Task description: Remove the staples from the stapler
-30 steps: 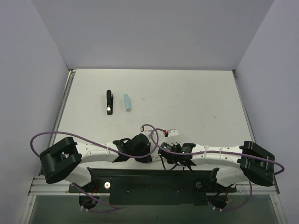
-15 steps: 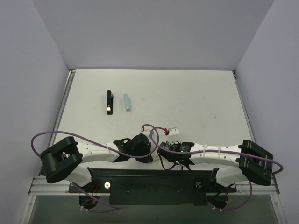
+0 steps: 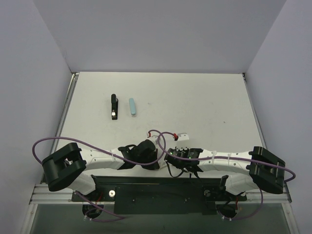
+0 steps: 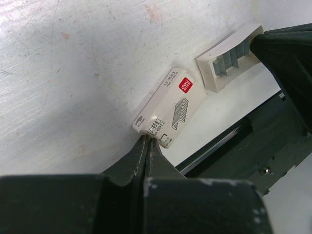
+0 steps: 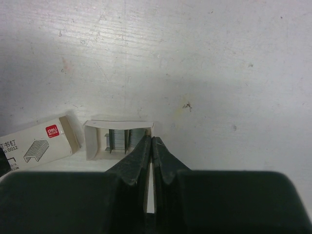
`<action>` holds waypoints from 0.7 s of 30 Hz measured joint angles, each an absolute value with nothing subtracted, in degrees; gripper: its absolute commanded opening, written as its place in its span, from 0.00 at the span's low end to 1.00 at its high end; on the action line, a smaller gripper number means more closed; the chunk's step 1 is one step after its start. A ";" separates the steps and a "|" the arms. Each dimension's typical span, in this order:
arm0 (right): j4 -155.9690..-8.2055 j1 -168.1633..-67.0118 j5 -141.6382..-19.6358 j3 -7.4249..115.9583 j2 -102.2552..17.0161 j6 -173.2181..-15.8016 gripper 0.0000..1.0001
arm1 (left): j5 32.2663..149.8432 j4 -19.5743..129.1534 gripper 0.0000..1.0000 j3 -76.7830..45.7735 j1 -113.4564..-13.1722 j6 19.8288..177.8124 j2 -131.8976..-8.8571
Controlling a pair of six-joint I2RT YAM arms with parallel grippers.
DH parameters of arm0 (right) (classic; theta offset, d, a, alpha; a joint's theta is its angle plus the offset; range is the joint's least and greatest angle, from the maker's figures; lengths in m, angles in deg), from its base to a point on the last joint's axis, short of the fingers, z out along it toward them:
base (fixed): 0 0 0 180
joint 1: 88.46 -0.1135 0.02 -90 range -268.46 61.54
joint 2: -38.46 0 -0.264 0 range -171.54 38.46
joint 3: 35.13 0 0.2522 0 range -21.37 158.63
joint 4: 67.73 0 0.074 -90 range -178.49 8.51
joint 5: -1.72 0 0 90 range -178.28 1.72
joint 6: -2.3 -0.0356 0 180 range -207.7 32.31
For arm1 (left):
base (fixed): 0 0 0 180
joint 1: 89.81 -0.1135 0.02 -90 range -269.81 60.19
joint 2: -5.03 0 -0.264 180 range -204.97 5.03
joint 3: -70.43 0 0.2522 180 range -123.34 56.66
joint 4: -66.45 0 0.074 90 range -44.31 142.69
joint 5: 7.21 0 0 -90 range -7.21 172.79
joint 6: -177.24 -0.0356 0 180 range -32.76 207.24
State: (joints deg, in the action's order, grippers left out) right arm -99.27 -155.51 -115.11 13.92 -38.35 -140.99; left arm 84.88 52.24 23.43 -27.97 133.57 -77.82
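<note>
A black stapler [image 3: 113,107] lies at the far left of the table, far from both grippers, with a teal oblong piece [image 3: 132,107] beside it. My left gripper [image 4: 148,138] is shut on the near corner of a white staple-box sleeve [image 4: 170,106] with a red logo. My right gripper [image 5: 150,139] is shut on the right wall of the open white box tray [image 5: 117,138], which holds grey staple strips [image 5: 118,140]. The tray lies apart from the sleeve; it is hidden under the right gripper in the top view [image 3: 184,136]. Both grippers sit close together near the table's front edge.
The black base frame [image 3: 161,187] runs along the table's near edge just in front of the grippers. Purple cables [image 3: 97,146] loop over both arms. Grey walls close the table at the left, back and right.
The right gripper has drawn the tray a little to the right and away, widening its gap from the sleeve. The left gripper and the stapler have not moved.
</note>
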 measured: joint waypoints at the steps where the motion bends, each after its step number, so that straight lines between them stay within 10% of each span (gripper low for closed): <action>1: -99.29 -155.51 -115.11 13.96 -38.35 -141.12 0.00 | 84.88 52.28 0.00 23.43 -27.97 133.57 -77.82; 21: -98.25 -155.24 -115.22 14.86 -41.15 -142.98 0.00 | 84.99 52.98 0.00 23.78 -27.97 133.59 -77.82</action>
State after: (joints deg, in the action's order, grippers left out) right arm -98.25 -155.24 -115.22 14.86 -41.15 -142.98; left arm 84.99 52.98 23.78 -27.97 133.59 -77.82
